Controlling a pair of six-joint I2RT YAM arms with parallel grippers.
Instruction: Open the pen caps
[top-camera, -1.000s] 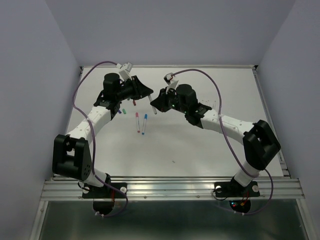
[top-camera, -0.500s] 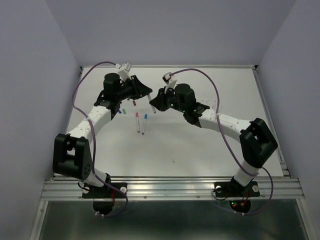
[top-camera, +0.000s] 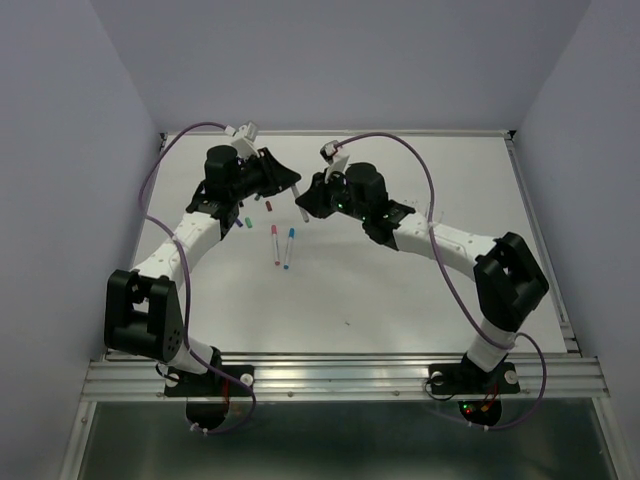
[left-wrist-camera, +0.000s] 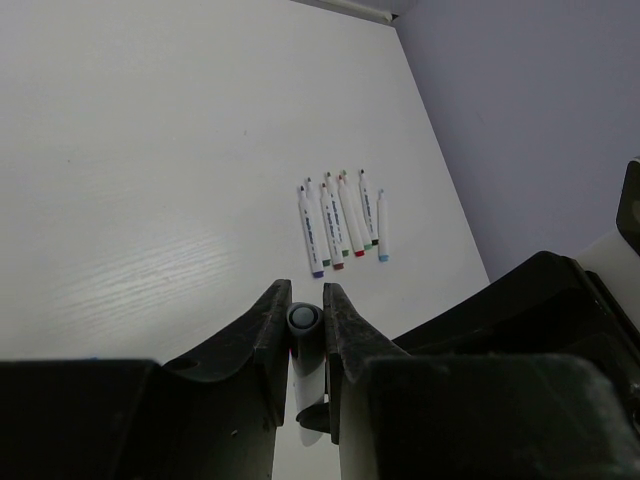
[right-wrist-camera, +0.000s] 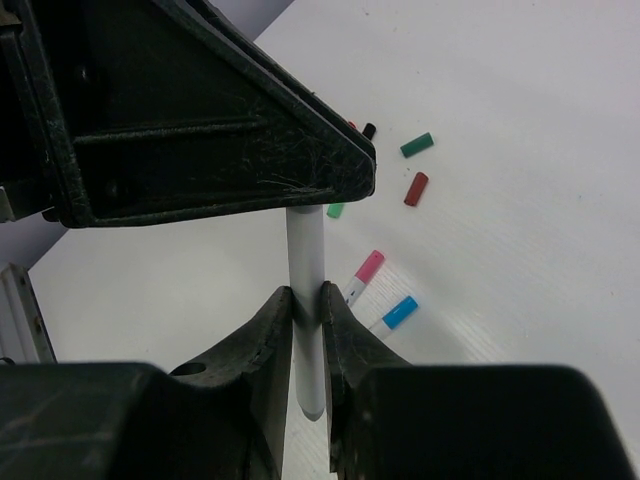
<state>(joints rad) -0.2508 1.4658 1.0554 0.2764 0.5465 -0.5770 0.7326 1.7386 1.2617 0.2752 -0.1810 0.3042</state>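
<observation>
My left gripper (left-wrist-camera: 306, 296) is clamped on one end of a pen (right-wrist-camera: 305, 240) and my right gripper (right-wrist-camera: 306, 296) on its white barrel, holding it above the table (right-wrist-camera: 520, 290) so opposed pulls can, I judge, uncap it.

Bright even light, soft shadows

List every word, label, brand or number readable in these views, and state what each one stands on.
No text can be read anywhere.
Row of pens: dark print runs along the white barrels, too small to read.
Held pen: no print shows on its barrel.
</observation>
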